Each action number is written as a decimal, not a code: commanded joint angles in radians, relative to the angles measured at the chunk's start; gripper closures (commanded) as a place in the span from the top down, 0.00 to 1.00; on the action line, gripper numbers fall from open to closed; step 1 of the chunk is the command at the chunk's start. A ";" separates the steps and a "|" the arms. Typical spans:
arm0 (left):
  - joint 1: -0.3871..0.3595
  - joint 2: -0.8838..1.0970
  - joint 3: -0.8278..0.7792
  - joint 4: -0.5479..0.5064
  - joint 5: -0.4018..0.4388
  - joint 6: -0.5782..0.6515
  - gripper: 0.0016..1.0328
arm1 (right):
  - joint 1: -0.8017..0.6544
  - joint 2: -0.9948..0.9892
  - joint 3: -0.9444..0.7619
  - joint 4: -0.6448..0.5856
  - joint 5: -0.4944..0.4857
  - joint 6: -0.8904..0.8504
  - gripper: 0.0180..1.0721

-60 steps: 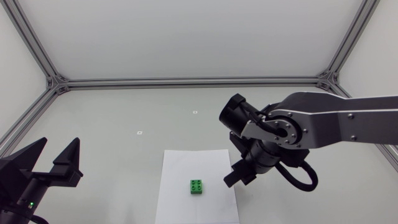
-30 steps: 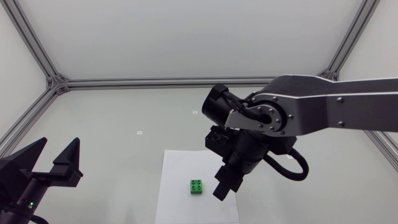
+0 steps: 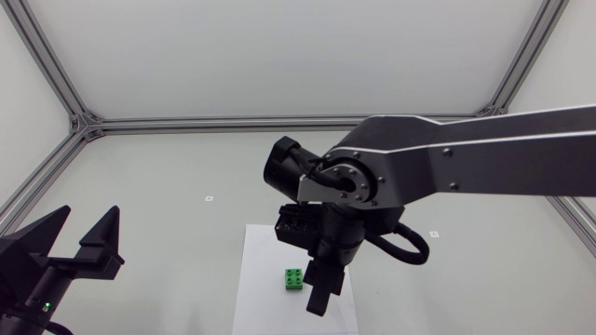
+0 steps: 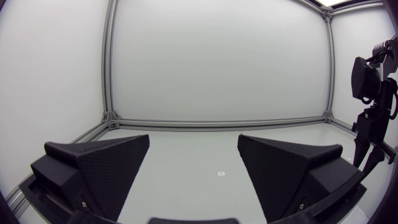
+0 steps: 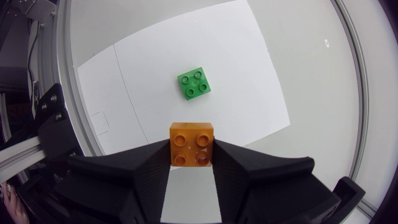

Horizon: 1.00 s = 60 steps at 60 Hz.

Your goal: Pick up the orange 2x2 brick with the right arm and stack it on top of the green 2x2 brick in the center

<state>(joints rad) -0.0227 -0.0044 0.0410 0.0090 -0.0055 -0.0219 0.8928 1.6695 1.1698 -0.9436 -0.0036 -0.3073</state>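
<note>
Orange 2x2 brick (image 5: 193,144) is being gripped in the right wrist view by the right end effector (image 5: 193,163). Both fingers are being pressed against opposite sides of it, and its studs are being turned toward the camera. Ahead of the fingers and apart from them, the green 2x2 brick (image 5: 198,85) is being carried, studs up, near the middle of a white sheet (image 5: 155,68). The sheet is being borne flat by the pale desk (image 5: 311,74).

In the head view, the right arm (image 3: 466,172) is being extended from the desk's right side past its middle. The right end effector is being held over the sheet, just beside the green 2x2 brick, toward the sheet's right edge. The held brick is being hidden there by the fingers and wrist. The sheet is being shown toward the desk's near edge, midway between its sides. The left end effector (image 3: 86,223) is being held near the desk's near left corner, its fingers spread wide.

In the left wrist view, the left end effector's fingers are again being shown apart. A small mark (image 4: 220,173) on the desk is being framed between them.
</note>
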 commanded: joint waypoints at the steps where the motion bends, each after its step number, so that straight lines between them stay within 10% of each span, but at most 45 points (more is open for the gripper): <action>1: 0.003 -0.008 -0.041 -0.014 0.004 0.013 0.96 | 0.012 0.041 0.034 -0.014 0.005 -0.055 0.18; 60: 0.003 -0.008 -0.041 -0.015 0.004 0.013 0.96 | 0.043 0.191 0.137 0.035 0.019 -0.335 0.18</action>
<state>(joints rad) -0.0223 -0.0044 0.0410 0.0086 -0.0059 -0.0223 0.9287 1.8366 1.2854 -0.9131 0.0151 -0.6117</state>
